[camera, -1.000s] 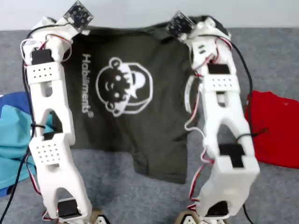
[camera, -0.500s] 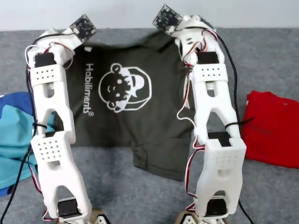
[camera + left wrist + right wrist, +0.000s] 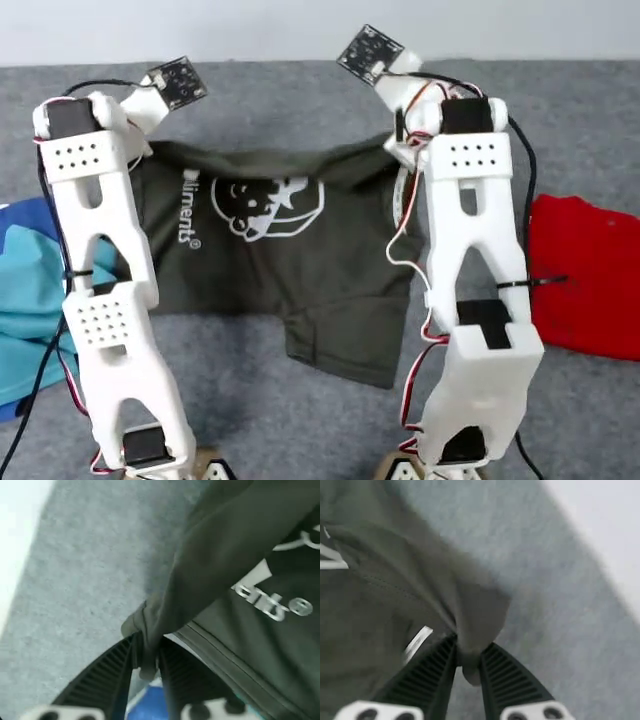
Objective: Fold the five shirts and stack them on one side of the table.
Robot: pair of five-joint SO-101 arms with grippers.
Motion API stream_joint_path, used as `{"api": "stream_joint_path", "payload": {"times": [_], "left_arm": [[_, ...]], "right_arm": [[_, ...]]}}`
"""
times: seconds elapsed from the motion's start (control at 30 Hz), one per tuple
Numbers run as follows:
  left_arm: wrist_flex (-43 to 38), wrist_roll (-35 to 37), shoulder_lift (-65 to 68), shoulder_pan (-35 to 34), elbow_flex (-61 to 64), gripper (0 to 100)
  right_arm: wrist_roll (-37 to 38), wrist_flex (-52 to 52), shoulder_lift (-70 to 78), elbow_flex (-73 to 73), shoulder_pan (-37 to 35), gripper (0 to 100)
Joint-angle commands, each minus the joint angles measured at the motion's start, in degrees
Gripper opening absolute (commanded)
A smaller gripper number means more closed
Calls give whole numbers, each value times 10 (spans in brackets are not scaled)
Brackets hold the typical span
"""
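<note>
A dark olive shirt (image 3: 270, 250) with a white printed face lies in the middle of the grey table, its far edge lifted and folding toward the near side. My left gripper (image 3: 146, 655) is shut on the shirt's far left corner (image 3: 145, 625). My right gripper (image 3: 467, 662) is shut on the far right corner (image 3: 475, 615). In the high view the left arm (image 3: 100, 250) and the right arm (image 3: 470, 250) stand along the shirt's two sides, grippers near its raised far edge. A red shirt (image 3: 585, 275) lies at the right, blue and teal shirts (image 3: 30, 290) at the left.
The grey cloth-covered table (image 3: 280, 100) has bare room beyond the olive shirt, up to a white wall at the back. The arm bases stand at the near edge.
Both grippers have pulled the shirt's far edge down and toward the near side. The top of the printed face is now covered by the fold.
</note>
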Motion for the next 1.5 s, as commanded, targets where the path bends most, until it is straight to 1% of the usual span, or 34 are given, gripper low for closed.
{"api": "stream_joint_path", "payload": {"times": [0.0,0.13,0.23,0.33,0.4,0.53,0.67,0.83,1.07,1.27,1.47], "left_arm": [[26,-4,-11,-3,-25,15],[27,-4,-11,-18,-20,16],[27,-4,-20,-30,7,17],[27,-8,-52,-42,67,17],[27,-23,-81,-46,128,17],[25,-49,-147,-47,250,17],[25,-50,-178,-46,320,17],[24,-48,-169,-49,327,18],[24,-46,-140,-50,327,18],[24,-39,-137,-59,328,18],[25,-39,-136,-57,329,18]], "right_arm": [[-32,82,-54,-38,-13,9],[-58,183,-73,-38,-36,9],[-79,245,-86,-35,-55,9],[-109,247,-116,-15,-59,9],[-113,247,-146,20,-66,9],[-115,247,-229,140,-79,9],[-118,247,-305,264,-88,9],[-162,246,-377,389,-109,9],[-210,245,-428,499,-182,9],[-211,241,-438,549,-195,9],[-210,201,-427,616,-195,9]]}}
